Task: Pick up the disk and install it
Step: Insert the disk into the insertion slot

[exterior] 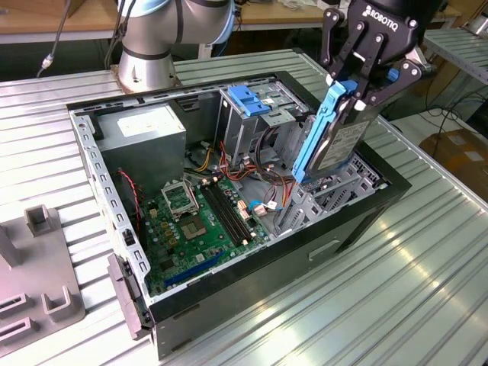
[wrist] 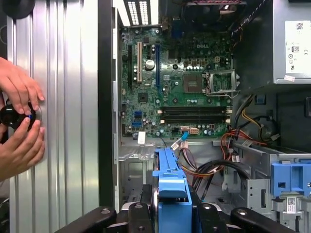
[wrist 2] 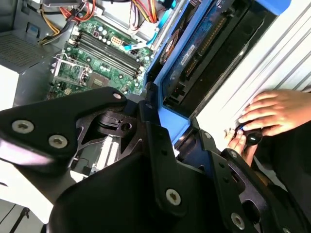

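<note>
The disk (exterior: 339, 141), dark grey with a pale label and a bright blue carrier frame, hangs nearly upright over the open computer case (exterior: 229, 278), at the exterior view's right. My gripper (exterior: 357, 95) is shut on its upper end from above. The disk's lower end reaches down to the bay by the case's front wall. In the second wrist view the disk (wrist 2: 204, 53) runs away from my gripper (wrist 2: 167, 121) toward the case. In the first wrist view the blue edge of the disk (wrist: 170, 182) rises between the fingers (wrist: 138, 211).
Inside the case lie a green motherboard (exterior: 202, 221), a grey power supply (exterior: 145, 133) and a silver drive cage topped by a blue bracket (exterior: 248, 99), with loose cables beside it. A person's hands (wrist: 19, 121) hold a small black object on the ribbed table outside the case. A grey fixture (exterior: 38, 282) sits at the exterior view's left.
</note>
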### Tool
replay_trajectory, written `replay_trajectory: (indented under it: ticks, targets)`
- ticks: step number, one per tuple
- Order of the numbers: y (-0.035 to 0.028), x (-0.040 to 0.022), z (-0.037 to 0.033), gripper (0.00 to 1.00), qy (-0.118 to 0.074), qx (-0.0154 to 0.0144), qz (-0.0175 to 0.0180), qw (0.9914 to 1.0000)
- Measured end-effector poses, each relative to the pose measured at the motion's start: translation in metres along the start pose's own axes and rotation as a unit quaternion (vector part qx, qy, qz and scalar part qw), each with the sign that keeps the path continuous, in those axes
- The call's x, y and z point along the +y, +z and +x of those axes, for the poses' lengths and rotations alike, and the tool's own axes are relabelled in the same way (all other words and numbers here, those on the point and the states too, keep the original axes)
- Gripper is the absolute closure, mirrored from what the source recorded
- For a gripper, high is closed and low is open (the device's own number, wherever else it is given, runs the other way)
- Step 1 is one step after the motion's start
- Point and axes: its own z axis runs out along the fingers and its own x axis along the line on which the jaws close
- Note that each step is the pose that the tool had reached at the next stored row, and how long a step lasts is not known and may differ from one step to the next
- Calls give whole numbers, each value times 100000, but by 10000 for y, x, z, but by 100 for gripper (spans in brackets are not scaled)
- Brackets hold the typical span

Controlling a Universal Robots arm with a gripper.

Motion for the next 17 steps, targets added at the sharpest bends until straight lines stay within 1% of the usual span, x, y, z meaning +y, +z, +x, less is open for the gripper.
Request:
replay_trajectory:
  ticks: [1,5,10,12,16,17]
  targets:
    - [8,-30,16,63,-3,19,13,100000]
    - [18,-60,25,63,4,89,285,100000]
    - [31,-143,26,63,-6,81,290,100000]
    - [54,-162,25,63,36,94,278,100000]
    - [92,-172,25,63,2151,104,237,99977]
    - [100,-172,25,63,2268,103,213,99974]
